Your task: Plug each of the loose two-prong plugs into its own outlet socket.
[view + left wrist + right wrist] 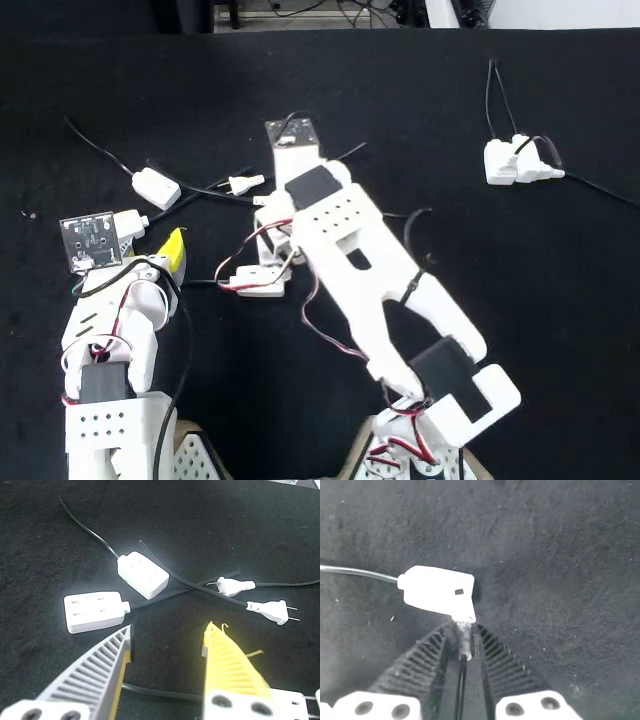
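1. Step in hand: the right gripper (463,630) is clenched on the held plug (464,641), a narrow pale piece with a dark cord running back between the fingers. Its front end meets a white socket body (436,591) on the black table (400,90). I judge this to be the insertion step for that pair. Whether the prongs are fully seated cannot be told, as the joint is hidden at the fingertips.
2. The left gripper (168,627) is released, jaws spread wide with nothing between them. It hovers over the unfinished items.
3. Two loose plugs, the nearer plug (267,611) and the farther plug (236,586), lie side by side with bare prongs showing. Both are white, small and flat, on thin black cords.
4. Two free outlets lie well apart from those plugs: the flat outlet (94,611) and the angled outlet (142,574), which lies across crossing cords.
5. A mated pair (518,160) lies at the far right of the table and appears complete.
6. Next move, in my judgement: press the held plug straight in and confirm it is seated. The socket body is light and may slide.
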Action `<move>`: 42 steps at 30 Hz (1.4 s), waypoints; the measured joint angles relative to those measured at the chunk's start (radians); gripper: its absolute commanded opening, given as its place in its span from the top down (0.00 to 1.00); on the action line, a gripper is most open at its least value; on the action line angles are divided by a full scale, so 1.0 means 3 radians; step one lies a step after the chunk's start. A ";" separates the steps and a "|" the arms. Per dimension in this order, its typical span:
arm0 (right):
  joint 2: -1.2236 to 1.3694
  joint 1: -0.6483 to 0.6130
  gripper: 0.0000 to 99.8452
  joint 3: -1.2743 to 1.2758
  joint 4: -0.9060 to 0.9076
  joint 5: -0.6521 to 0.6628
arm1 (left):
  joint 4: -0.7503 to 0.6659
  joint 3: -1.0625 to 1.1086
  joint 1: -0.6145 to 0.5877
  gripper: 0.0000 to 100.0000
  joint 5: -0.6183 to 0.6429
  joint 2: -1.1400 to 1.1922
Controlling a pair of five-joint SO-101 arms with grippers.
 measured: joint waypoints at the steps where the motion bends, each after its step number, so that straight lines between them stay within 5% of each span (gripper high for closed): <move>1: 0.0026 -0.0015 0.99 0.0000 0.0000 0.0000 | 0.0000 0.0000 0.0000 0.77 0.0000 0.0000; 42: 0.0414 -0.0097 0.99 -0.0343 0.0056 0.0000 | 0.0000 0.0000 0.0000 0.77 0.0000 0.0000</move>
